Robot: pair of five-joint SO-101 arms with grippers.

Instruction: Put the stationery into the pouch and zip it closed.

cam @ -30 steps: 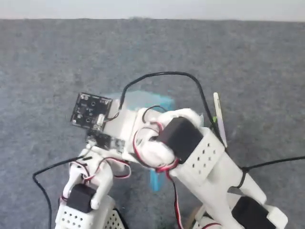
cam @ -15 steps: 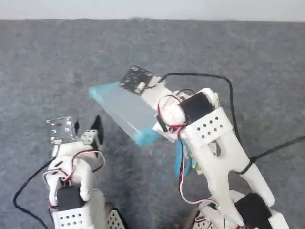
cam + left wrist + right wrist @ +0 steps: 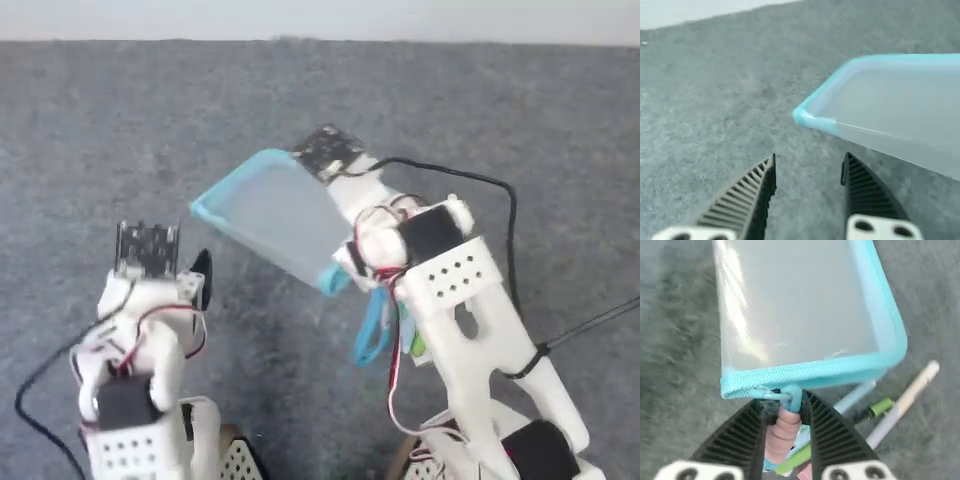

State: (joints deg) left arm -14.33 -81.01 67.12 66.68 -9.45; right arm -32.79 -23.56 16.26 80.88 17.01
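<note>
The pouch (image 3: pixel 268 212), translucent with a teal border, hangs tilted above the grey carpet. My right gripper (image 3: pixel 342 268) is shut on its lower corner by the zip end (image 3: pixel 782 399). A pink piece (image 3: pixel 784 432) shows between the fingers, beneath the pouch (image 3: pixel 800 315). Pens lie on the carpet under that arm: a white one (image 3: pixel 906 397), a green-capped one (image 3: pixel 879 408) and a light blue one (image 3: pixel 852 397). Off to the left my left gripper (image 3: pixel 188 278) stands open and apart from the pouch. In its wrist view the left gripper (image 3: pixel 807 175) faces the pouch's near corner (image 3: pixel 805 117) across a gap.
Grey carpet (image 3: pixel 120 120) covers the whole table, with open room at the back and left. A teal strap loop (image 3: pixel 372 325) dangles beside the right arm. Black cables trail from both arms.
The left arm has drawn back to the left, its gripper still open. The right arm has lowered the pouch towards the carpet.
</note>
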